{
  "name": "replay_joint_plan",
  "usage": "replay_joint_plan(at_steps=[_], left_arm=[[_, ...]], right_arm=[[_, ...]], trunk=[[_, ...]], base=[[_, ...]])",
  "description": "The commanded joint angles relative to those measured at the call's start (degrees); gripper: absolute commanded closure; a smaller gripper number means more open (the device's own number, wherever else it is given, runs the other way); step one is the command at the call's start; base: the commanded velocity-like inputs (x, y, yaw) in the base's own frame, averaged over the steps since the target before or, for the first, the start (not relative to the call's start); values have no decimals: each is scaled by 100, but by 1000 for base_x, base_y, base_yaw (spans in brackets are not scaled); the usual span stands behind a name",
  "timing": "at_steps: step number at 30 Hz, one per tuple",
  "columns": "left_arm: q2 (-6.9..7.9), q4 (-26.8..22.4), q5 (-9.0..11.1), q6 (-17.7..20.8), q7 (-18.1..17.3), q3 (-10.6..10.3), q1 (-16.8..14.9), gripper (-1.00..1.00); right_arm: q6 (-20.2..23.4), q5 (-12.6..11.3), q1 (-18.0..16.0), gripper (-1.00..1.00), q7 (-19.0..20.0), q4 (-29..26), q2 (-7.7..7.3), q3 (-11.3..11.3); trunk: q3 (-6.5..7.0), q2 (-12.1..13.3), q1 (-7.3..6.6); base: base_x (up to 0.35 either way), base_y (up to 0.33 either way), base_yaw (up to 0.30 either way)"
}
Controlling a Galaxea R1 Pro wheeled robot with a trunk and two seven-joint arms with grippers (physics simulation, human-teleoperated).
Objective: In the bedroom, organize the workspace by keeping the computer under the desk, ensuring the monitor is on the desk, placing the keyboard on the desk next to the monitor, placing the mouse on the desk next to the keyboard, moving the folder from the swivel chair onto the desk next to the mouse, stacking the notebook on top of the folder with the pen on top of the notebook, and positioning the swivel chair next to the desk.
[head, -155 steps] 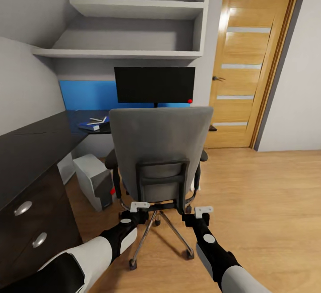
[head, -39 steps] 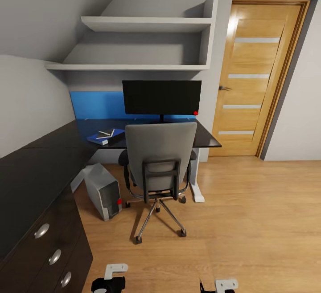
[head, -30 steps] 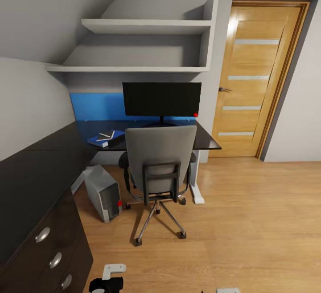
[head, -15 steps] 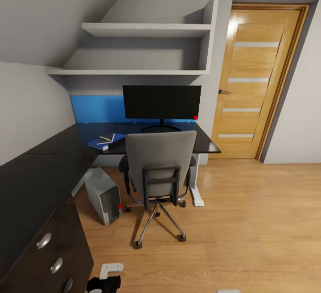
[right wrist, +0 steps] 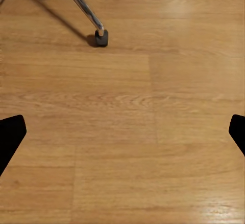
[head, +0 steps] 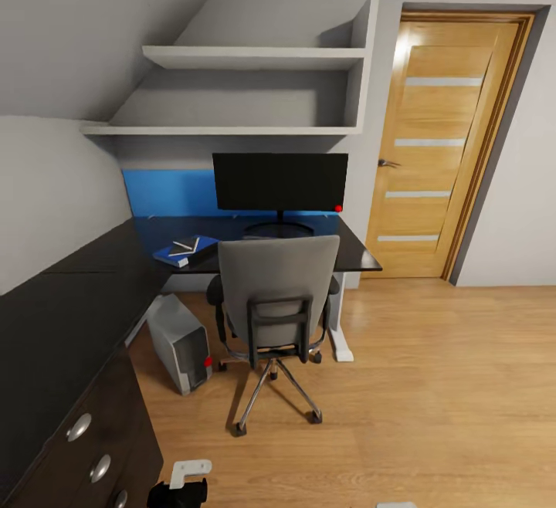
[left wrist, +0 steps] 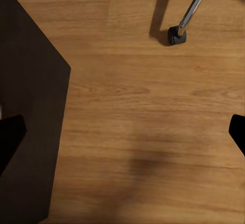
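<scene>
Little of the robot's body is seen. In the head view, the left gripper (head: 181, 481) is made up of a black, rounded block w/ a small white L-shaped bracket mounted on its top side. The right gripper (head: 396, 505) is represented by a thin white sliver only. In both wrist views, the fingertips (left wrist: 10, 137) (right wrist: 10, 134) are rendered as flat matte-black wedges, tapering to points, w/o visible screws, cables or markings.
</scene>
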Motion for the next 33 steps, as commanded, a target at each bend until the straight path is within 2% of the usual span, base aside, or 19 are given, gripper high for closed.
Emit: replay_joint_plan(at_steps=[1,18,33], left_arm=[[1,3,34,-13,30,-47,1,-100],[-13,6,31,-12,39,-56,17,-100],[9,7,39,-13,15,-39,272,-100]], right_arm=[[-11,58,-6,-100,-56,10,1,4],[-11,58,-6,-100,-56,10,1,6],[-11,58,-6,-100,-56,10,1,3]], trunk=[[13,39,-23],[318,721,-397],[587,1322,-726]], base=[[0,0,0],[0,0,0],[0,0,0]])
